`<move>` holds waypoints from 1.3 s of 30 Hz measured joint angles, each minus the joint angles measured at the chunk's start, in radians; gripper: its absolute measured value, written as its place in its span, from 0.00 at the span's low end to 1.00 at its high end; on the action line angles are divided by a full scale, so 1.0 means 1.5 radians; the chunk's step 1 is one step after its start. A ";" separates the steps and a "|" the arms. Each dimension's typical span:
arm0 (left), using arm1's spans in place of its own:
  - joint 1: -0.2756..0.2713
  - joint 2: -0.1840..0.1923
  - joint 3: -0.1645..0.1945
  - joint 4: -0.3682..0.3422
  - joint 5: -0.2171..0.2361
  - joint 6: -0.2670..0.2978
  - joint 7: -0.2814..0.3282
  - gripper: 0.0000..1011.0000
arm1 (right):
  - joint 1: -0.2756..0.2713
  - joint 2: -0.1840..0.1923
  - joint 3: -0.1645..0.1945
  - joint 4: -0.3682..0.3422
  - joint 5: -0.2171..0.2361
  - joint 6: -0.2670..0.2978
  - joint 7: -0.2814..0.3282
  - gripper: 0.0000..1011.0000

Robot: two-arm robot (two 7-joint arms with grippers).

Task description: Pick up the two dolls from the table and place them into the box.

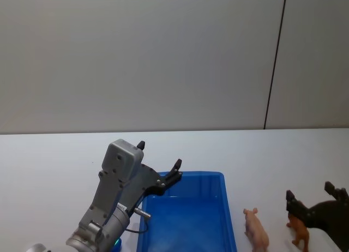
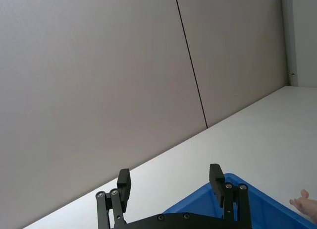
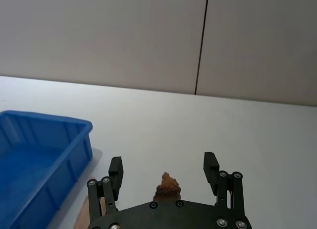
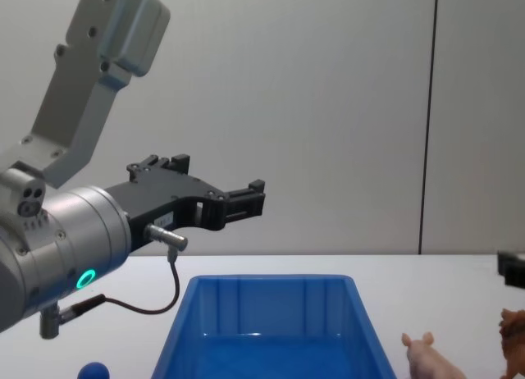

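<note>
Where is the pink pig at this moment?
In the head view the pink pig is on the table, to the right of the blue box and left of the brown doll.

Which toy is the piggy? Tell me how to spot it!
Find the big blue box on the white table. Just to its right, the pig is the small toy nearest the box. It is pale pink, unlike the brown animal on its far side.

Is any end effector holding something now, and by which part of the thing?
Nothing is held. The left end effector is open above the box; the right end effector is open by the brown animal, not closed on it.
</note>
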 joint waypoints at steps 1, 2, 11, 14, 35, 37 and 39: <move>0.000 0.000 0.000 0.000 0.000 0.000 0.000 0.99 | -0.001 0.000 0.000 0.000 0.000 0.003 -0.002 0.99; 0.000 0.000 0.000 0.000 0.000 0.000 0.000 0.99 | -0.002 0.000 0.000 0.000 0.000 0.006 -0.004 0.99; 0.000 0.000 0.000 0.000 0.000 0.000 0.000 0.99 | -0.012 -0.003 0.001 0.012 -0.005 0.030 -0.019 0.99; 0.000 0.000 0.000 0.000 0.000 0.000 0.000 0.99 | -0.013 -0.006 -0.001 0.018 -0.007 0.035 -0.021 0.99; 0.000 0.000 0.000 0.000 0.000 0.000 0.000 0.99 | -0.002 -0.035 -0.016 0.086 -0.028 0.042 -0.011 0.87; 0.000 0.000 0.000 0.000 0.000 0.000 0.000 0.99 | 0.000 -0.038 -0.017 0.092 -0.030 0.042 -0.010 0.83; 0.000 0.000 0.000 0.000 0.000 0.000 0.000 0.99 | 0.001 -0.040 -0.017 0.097 -0.030 0.042 -0.011 0.76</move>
